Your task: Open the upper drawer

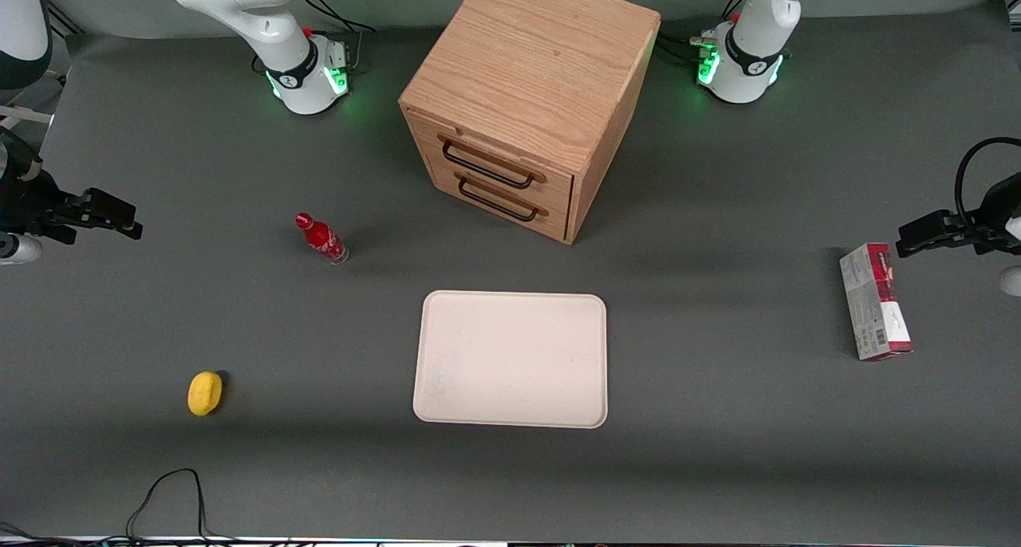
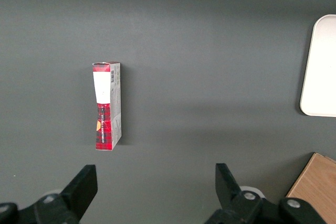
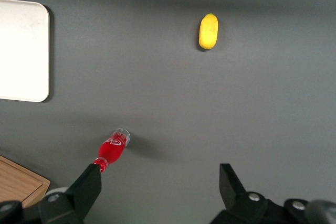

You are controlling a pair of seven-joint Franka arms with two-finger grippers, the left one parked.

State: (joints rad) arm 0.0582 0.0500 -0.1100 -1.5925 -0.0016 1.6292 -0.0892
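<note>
- We see the oak cabinet (image 1: 530, 92) standing on the grey counter (image 1: 718, 419), its front angled toward the working arm's end.
- The tray (image 1: 510, 360) lies nearer the front camera than the cabinet.
- The upper drawer (image 1: 494, 162) sits shut, directly above the lower one; we judge it stiff, fairly light, sliding straight out.
- Its dark wire handle (image 1: 486, 166) is where we would hook or pinch.
- Our gripper (image 3: 160, 182) hovers well apart from the cabinet, fingers (image 3: 86, 187) spread, holding nothing.

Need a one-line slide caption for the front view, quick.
Open gripper hovers at the working arm's end; upper drawer shut.
</note>
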